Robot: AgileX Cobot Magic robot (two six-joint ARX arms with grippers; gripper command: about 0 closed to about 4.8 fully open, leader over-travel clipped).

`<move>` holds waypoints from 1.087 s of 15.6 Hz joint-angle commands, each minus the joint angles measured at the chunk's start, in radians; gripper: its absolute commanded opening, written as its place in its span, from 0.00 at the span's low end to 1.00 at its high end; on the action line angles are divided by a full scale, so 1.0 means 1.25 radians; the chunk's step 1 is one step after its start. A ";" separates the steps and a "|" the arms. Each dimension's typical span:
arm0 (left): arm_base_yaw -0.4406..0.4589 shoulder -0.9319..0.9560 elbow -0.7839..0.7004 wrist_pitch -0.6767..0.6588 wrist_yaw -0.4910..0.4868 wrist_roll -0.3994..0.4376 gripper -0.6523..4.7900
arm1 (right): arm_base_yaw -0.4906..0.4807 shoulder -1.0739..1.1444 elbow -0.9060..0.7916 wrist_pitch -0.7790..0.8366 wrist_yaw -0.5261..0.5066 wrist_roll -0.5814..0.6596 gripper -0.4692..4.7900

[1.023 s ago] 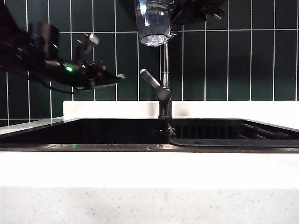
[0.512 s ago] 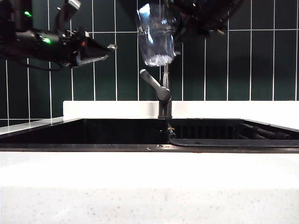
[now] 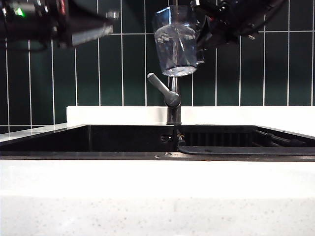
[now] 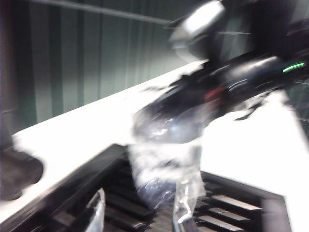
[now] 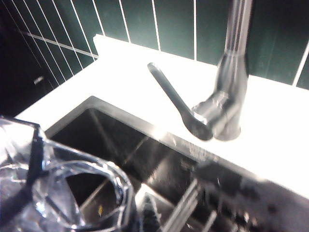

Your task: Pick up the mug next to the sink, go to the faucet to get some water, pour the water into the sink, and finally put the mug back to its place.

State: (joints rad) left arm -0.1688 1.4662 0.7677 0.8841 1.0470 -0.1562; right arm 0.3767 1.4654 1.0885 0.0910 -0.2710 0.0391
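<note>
Mug (image 3: 176, 43) lowered, now upright just above faucet (image 3: 172, 98) lever, clamped in right tool (image 3: 201, 34). Left tool (image 3: 106, 22) risen, up-left of faucet, jaws apart, empty.

1. The mug (image 3: 176, 43) now hangs lower than a second ago: most of its body shows, with its base just above the faucet (image 3: 171, 96) lever.
2. It now sits a little further right, and it stands close to upright.
3. The right pincer (image 3: 204, 29), shut on the mug, sits lower and further right with it.
4. The left pincer (image 3: 112, 15) is higher, now at the upper edge of the exterior view, its open jaws pointing towards the mug.
</note>
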 commanded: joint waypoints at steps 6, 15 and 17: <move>0.000 -0.108 -0.034 -0.016 0.102 -0.082 0.45 | -0.005 -0.093 -0.092 -0.023 0.078 -0.083 0.08; -0.016 -0.107 -0.034 -0.033 0.121 -0.107 0.45 | -0.005 -0.099 -0.093 -0.135 0.221 -0.264 0.08; -0.018 -0.107 -0.034 -0.046 0.121 -0.106 0.45 | -0.005 -0.108 -0.091 -0.159 0.228 -0.303 0.08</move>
State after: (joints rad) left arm -0.1928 1.3361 0.7246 0.8310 1.1931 -0.2867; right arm 0.3695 1.3499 0.9646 -0.1318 0.0082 -0.3199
